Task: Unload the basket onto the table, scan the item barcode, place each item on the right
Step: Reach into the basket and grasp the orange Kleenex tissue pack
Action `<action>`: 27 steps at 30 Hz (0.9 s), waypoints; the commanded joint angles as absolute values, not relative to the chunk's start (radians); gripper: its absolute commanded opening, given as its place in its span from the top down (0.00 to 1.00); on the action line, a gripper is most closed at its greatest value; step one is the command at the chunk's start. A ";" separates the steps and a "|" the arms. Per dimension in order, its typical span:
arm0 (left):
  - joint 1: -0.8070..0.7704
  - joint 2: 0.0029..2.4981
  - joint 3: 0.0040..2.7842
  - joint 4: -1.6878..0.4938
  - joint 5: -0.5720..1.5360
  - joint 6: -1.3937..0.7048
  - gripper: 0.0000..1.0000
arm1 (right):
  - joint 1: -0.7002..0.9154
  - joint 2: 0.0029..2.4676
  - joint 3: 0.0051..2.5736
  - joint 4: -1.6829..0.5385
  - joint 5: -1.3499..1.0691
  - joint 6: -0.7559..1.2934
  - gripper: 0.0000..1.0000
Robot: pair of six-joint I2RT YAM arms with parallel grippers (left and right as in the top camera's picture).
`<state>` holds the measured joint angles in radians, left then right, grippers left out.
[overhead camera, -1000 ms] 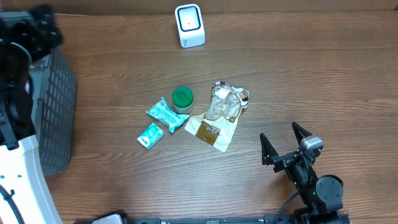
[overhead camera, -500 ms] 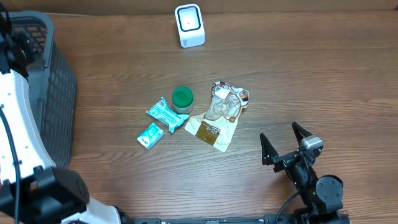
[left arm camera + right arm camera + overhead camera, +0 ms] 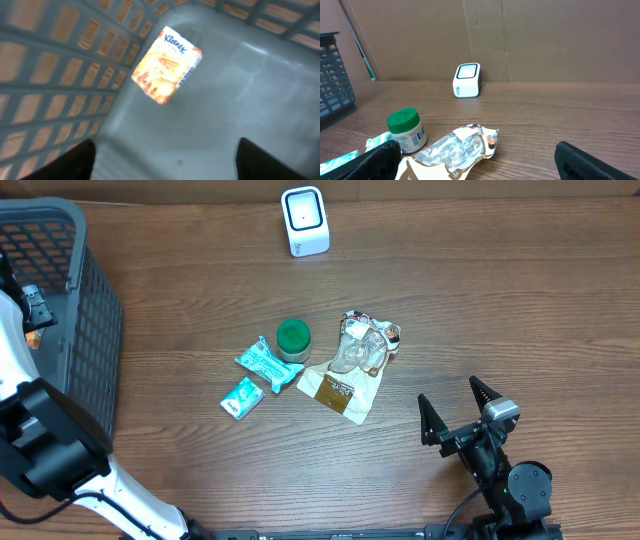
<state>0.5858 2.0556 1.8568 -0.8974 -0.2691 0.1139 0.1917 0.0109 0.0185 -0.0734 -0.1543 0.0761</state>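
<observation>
An orange Kleenex tissue pack lies inside the grey basket, blurred, well beyond my left gripper. That gripper is open, its dark fingertips wide apart with only basket floor between them. From overhead, the left gripper hangs over the basket at the table's left edge. The white scanner stands at the back middle. My right gripper rests open at the front right and holds nothing. It faces the scanner.
A green-lidded jar, two teal packets and a crumpled silver foil bag lie mid-table. In the right wrist view the jar and foil bag sit just ahead of the right gripper.
The left arm has swung from the far left corner toward the front, its gripper end now lower over the basket. The right arm and the table items have not moved.
</observation>
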 commanded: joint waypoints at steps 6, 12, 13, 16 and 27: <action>0.595 2.180 1.863 -0.794 -0.212 0.237 0.20 | 0.197 0.003 0.008 -0.069 -0.159 0.081 0.00; 0.596 2.231 1.863 -0.719 -0.224 0.293 0.27 | 0.197 0.003 0.008 -0.069 -0.159 0.081 0.00; 0.596 2.236 1.863 -0.709 -0.236 0.292 0.27 | 0.197 0.003 0.008 -0.069 -0.159 0.081 0.00; 0.596 2.253 1.863 -0.683 -0.255 0.293 0.27 | 0.197 0.003 0.008 -0.069 -0.159 0.081 0.00; 0.596 2.327 1.863 -0.669 -0.308 0.292 0.45 | 0.197 0.003 0.008 -0.069 -0.159 0.081 0.00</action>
<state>0.5976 2.2929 1.8568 -0.6708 -0.2642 0.2722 0.1917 0.0109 0.0185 -0.0738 -0.1543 0.0761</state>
